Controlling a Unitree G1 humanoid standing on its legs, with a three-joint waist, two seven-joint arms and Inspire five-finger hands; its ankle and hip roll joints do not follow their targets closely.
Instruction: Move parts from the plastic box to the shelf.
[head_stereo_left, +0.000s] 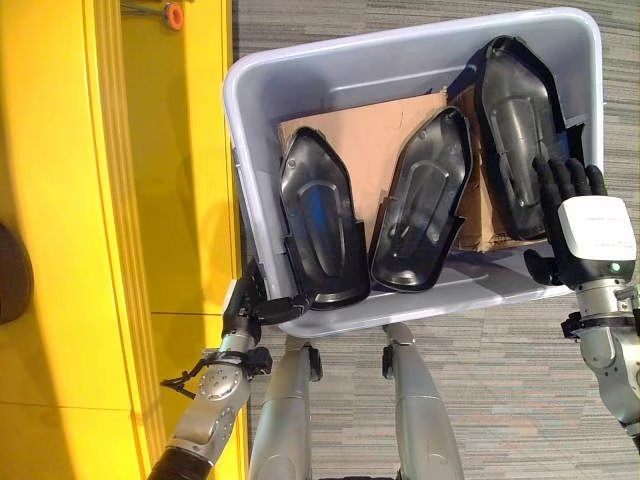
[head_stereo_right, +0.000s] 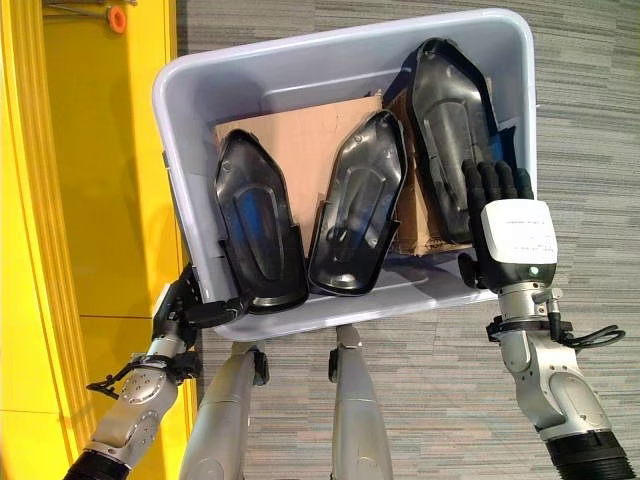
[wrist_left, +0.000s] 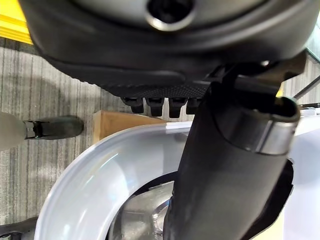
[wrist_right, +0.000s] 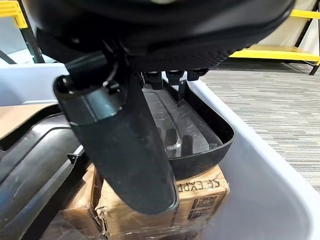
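Observation:
A pale grey plastic box (head_stereo_left: 400, 50) stands at an angle in front of me. Three black moulded parts lie in it on brown cardboard (head_stereo_left: 370, 130): a left part (head_stereo_left: 318, 225), a middle part (head_stereo_left: 425, 205) and a right part (head_stereo_left: 515, 120). My left hand (head_stereo_left: 243, 310) is at the box's near left corner. Its thumb (wrist_left: 225, 175) reaches over the rim beside the left part, and its fingers hang open outside. My right hand (head_stereo_left: 595, 235) is at the near right rim, fingers straight and held above the right part's (wrist_right: 190, 125) near end, thumb (wrist_right: 120, 145) spread.
A yellow shelf frame (head_stereo_left: 100, 250) stands close on my left, with a small orange piece (head_stereo_left: 175, 15) at its top. A cardboard carton (wrist_right: 200, 192) sits under the right part. Grey carpet (head_stereo_left: 520, 380) lies below and around the box.

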